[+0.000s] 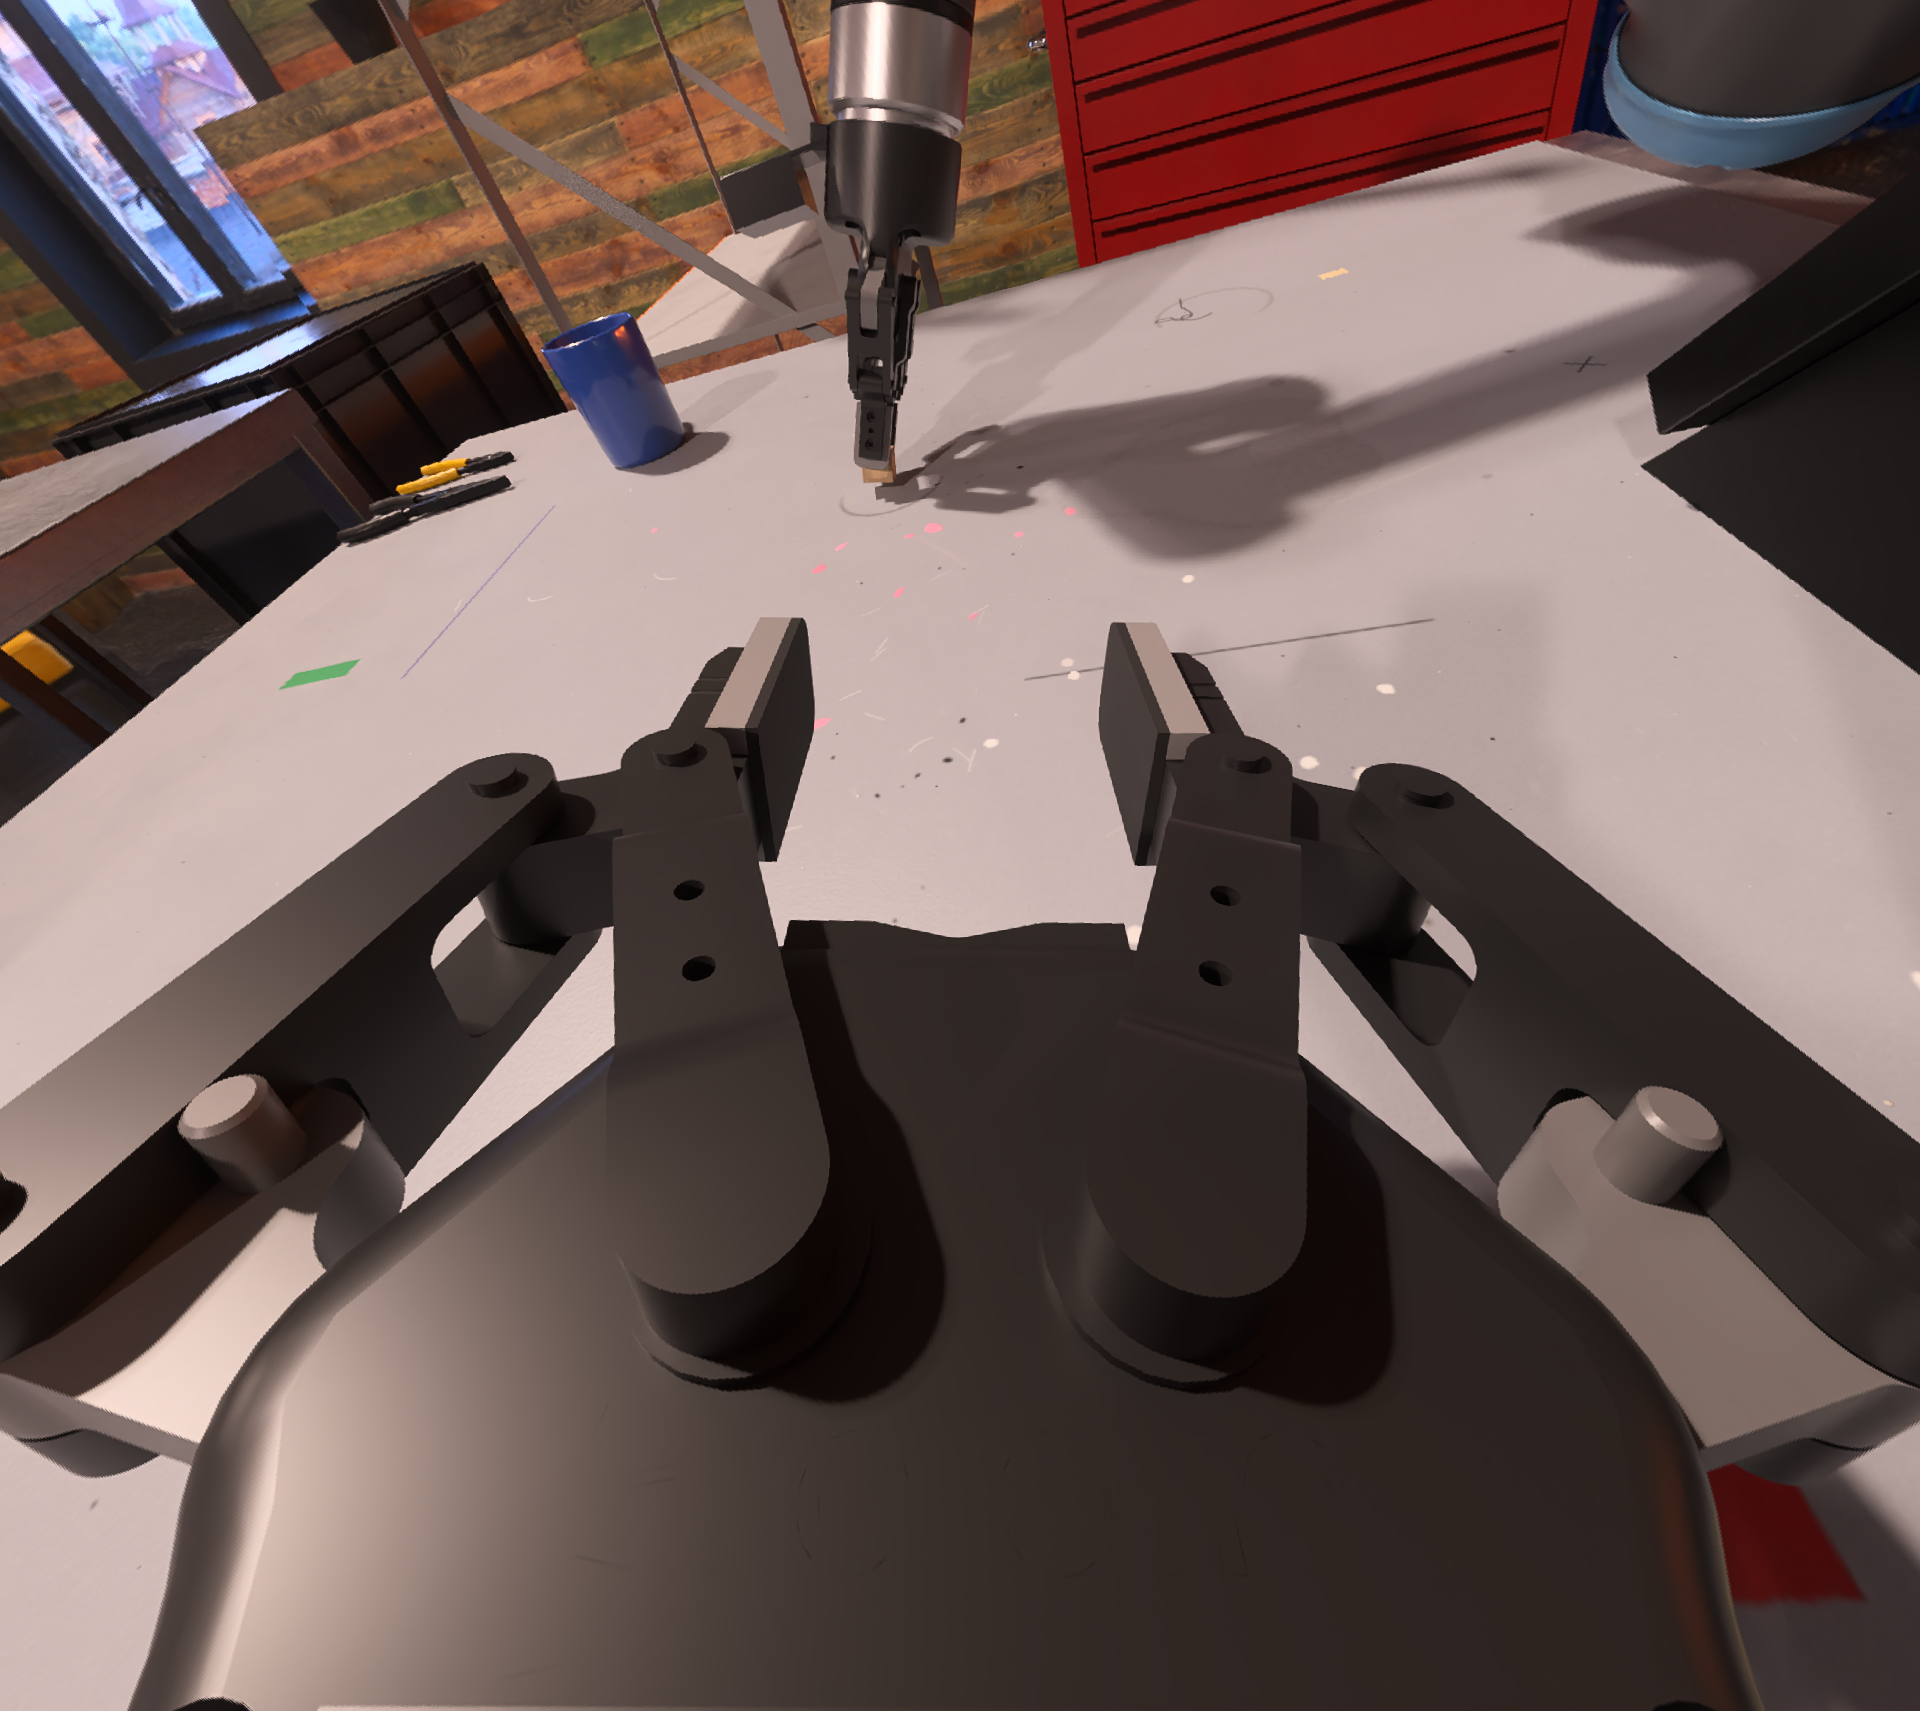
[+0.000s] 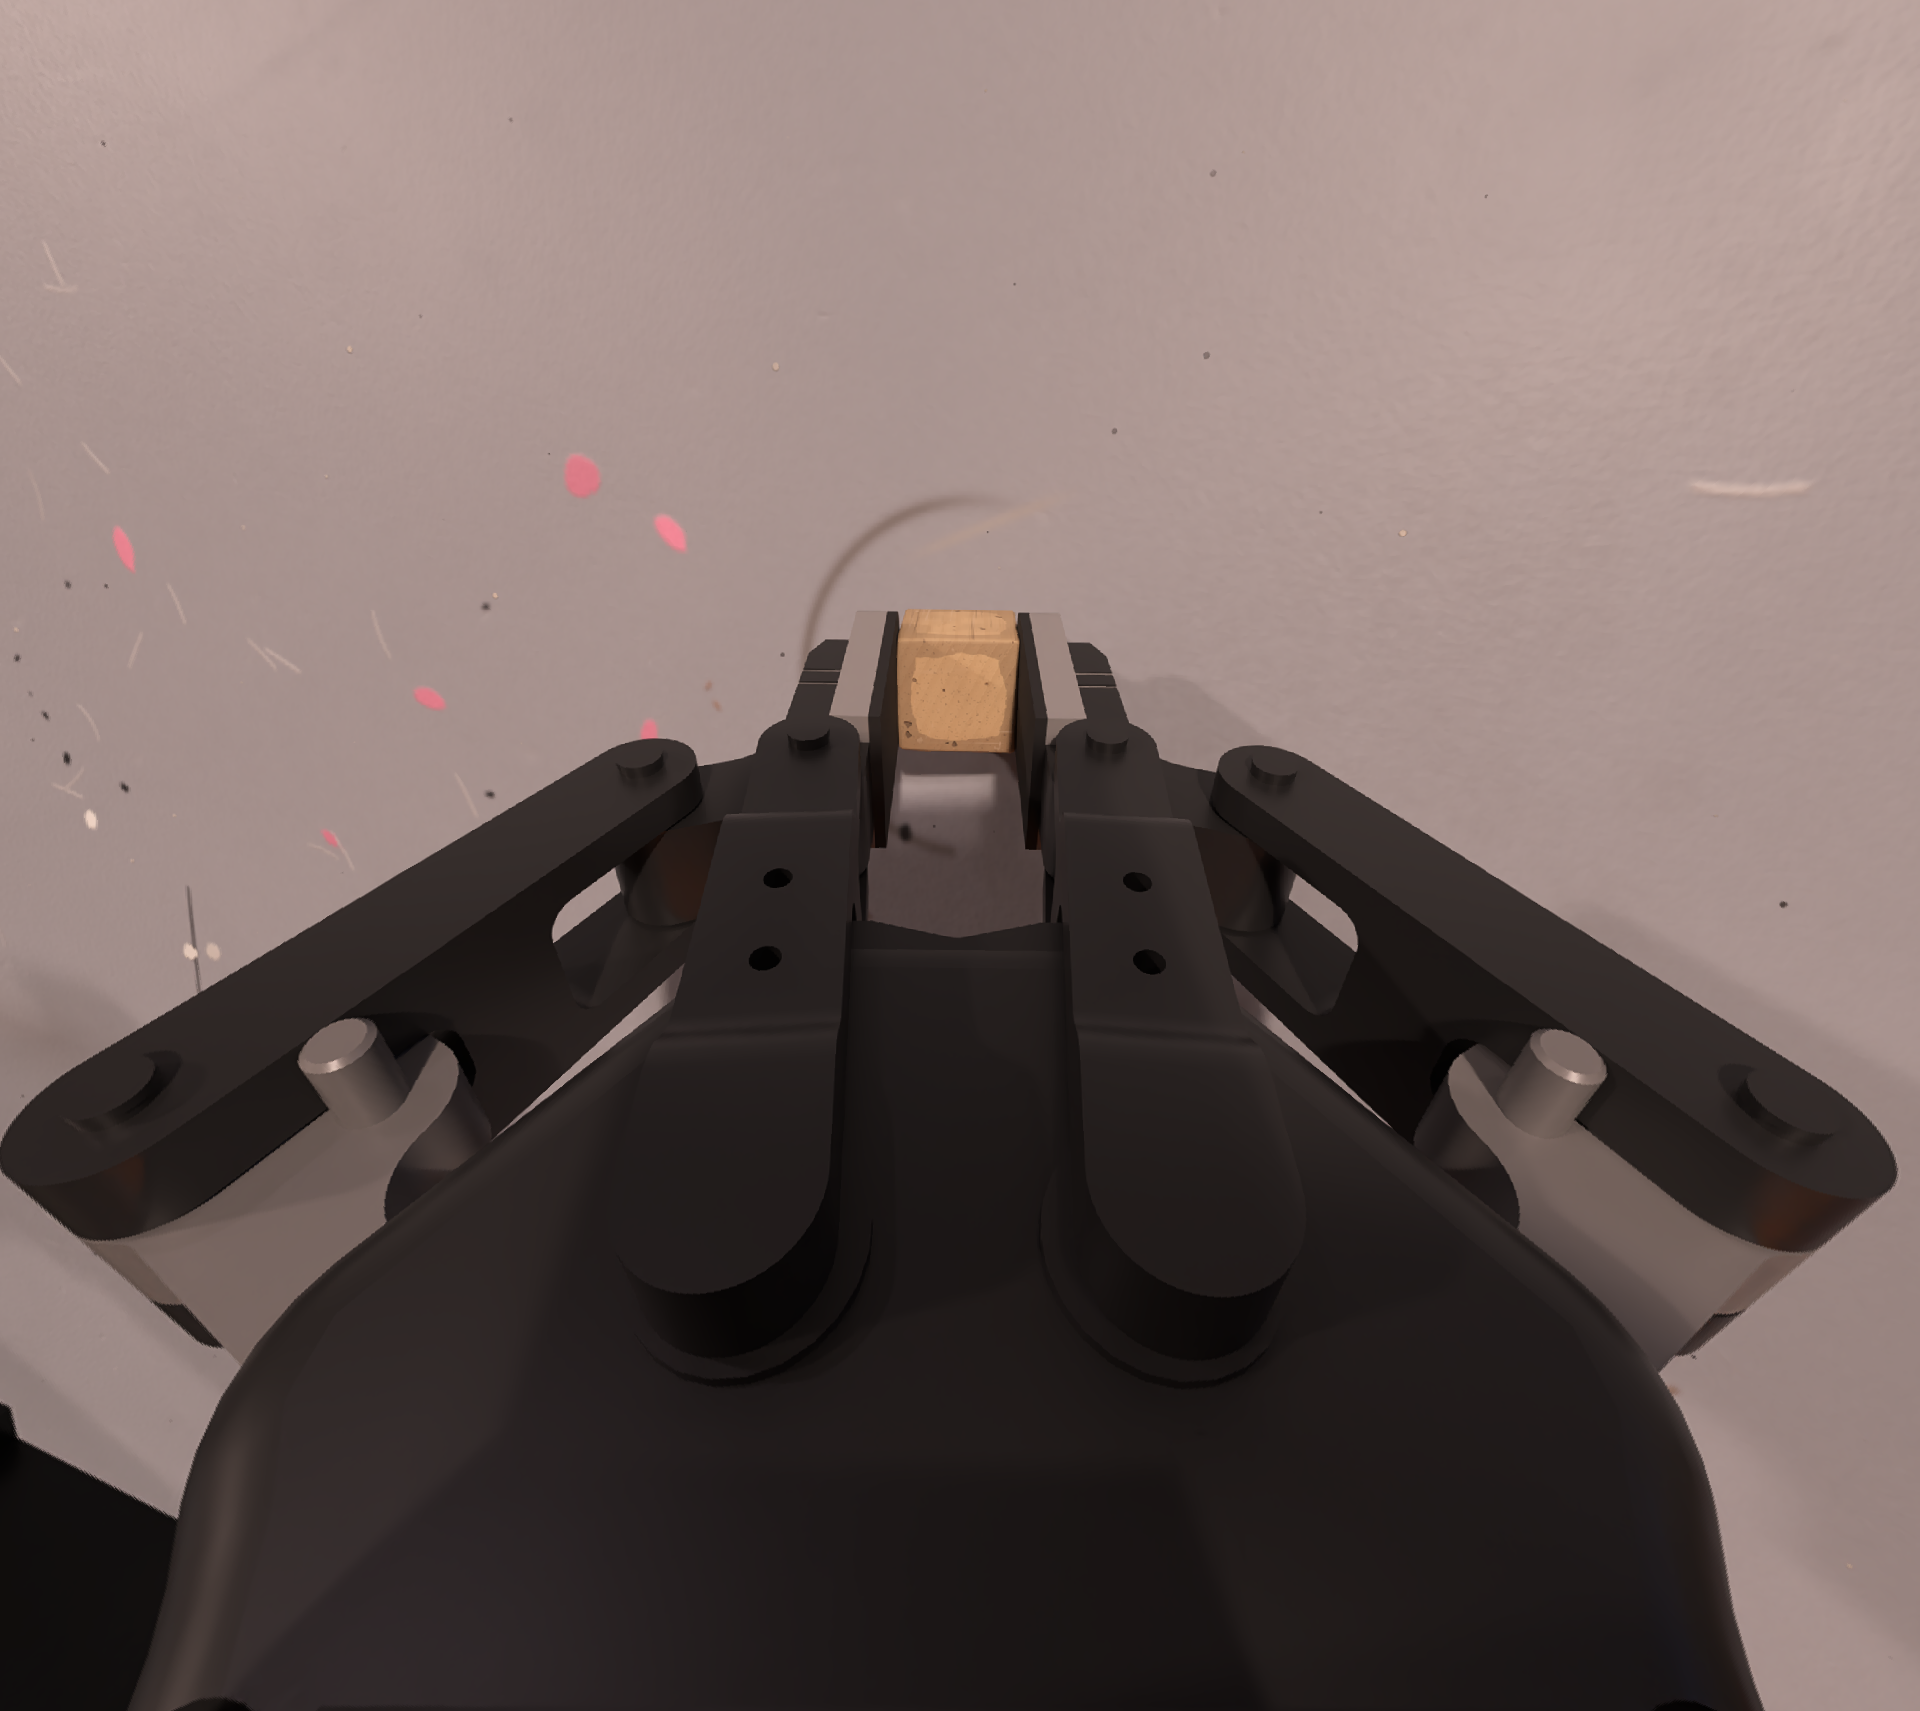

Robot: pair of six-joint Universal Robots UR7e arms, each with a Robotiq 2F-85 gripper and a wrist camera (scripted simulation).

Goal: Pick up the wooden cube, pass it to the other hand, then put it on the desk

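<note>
The small wooden cube (image 2: 956,681) sits between the pads of my right gripper (image 2: 956,674), which is shut on it and points straight down at the grey desk (image 2: 1351,207). In the left wrist view the right gripper (image 1: 876,456) stands upright far ahead, with the cube (image 1: 878,474) at its tips, at or just above the desk surface (image 1: 1351,622). My left gripper (image 1: 954,705) is open and empty, low over the near part of the desk, well apart from the cube.
A blue cup (image 1: 615,388) stands left of the right gripper. Black and yellow markers (image 1: 436,489) lie at the desk's left edge. A black block (image 1: 1787,331) sits at the right. A red drawer cabinet (image 1: 1320,40) and a dark side table (image 1: 208,456) stand beyond the desk.
</note>
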